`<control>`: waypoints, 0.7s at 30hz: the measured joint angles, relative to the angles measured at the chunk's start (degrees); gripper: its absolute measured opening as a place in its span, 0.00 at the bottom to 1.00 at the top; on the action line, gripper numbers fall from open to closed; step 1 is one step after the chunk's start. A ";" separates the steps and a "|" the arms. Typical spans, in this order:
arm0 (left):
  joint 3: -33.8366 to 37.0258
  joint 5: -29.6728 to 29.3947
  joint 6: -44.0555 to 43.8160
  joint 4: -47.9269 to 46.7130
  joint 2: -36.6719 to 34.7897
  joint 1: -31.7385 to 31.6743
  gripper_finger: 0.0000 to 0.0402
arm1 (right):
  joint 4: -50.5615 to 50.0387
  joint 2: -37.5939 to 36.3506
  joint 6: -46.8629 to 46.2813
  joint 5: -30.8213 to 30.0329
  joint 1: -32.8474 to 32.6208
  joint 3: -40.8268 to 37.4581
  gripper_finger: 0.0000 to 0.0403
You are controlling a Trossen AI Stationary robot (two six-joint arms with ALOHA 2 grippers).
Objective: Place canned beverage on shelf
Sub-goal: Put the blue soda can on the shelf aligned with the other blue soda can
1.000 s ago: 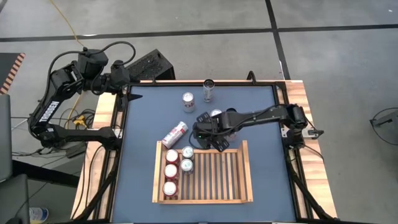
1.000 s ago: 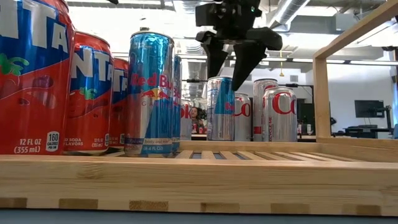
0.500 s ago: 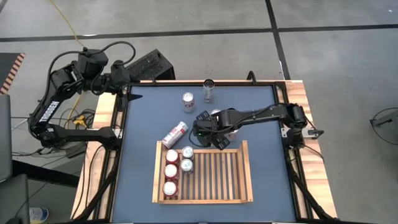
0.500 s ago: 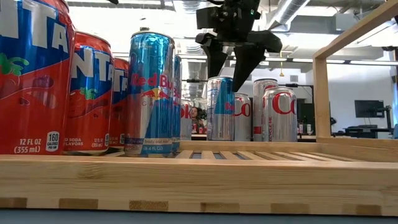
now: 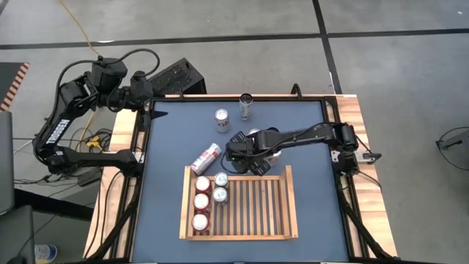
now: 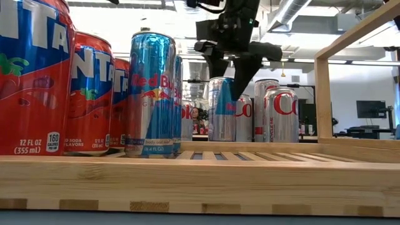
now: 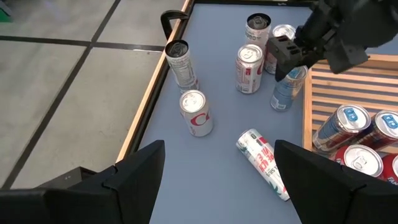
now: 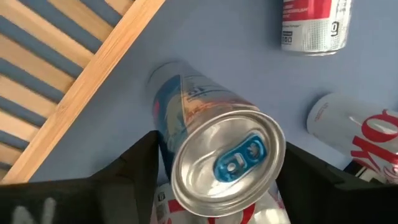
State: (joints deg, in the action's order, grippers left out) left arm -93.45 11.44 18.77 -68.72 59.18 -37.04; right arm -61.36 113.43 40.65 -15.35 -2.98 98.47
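Observation:
A slim blue-and-silver can (image 8: 217, 155) stands upright on the blue tabletop just beyond the far rim of the light-wood shelf (image 5: 290, 199). My right gripper (image 8: 224, 177) is open above it. Its fingers (image 6: 240, 78) stand on either side of the can's top (image 6: 222, 94) and I see no touch. Three red cans (image 5: 201, 202) and two slim blue cans (image 5: 220, 187) stand in the shelf's left part. My left gripper (image 7: 224, 180) is open and empty, parked past the table's far left corner (image 5: 139, 92).
A white-and-red can (image 5: 207, 156) lies on its side left of my right gripper. More upright cans stand toward the far edge (image 5: 221, 119), (image 5: 245, 105) and right behind the slim can (image 7: 249, 68). The shelf's right part (image 5: 260, 209) is bare slats.
My right gripper has moved a little toward the table's left and far edges and has come down, so its fingers now reach lower around the slim blue can's top. The can has stayed where it was.

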 joint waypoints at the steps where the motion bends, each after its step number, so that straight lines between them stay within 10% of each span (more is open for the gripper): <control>1: 0.00 0.01 -0.02 0.01 0.00 -0.01 0.72 | -0.46 0.02 -0.07 -0.32 -0.21 -0.01 0.62; 10: 0.00 0.04 -0.11 -0.10 -0.02 -0.01 0.72 | -3.03 -0.51 -4.74 -4.63 -2.16 1.73 0.43; 21: 0.00 0.06 -0.16 -0.14 -0.02 -0.01 0.72 | -15.08 -0.77 -41.14 -9.05 -2.13 11.21 0.44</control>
State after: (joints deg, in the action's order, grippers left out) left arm -93.45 11.50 18.61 -68.86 59.16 -37.05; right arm -76.44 112.66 -0.49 -24.40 -5.11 109.68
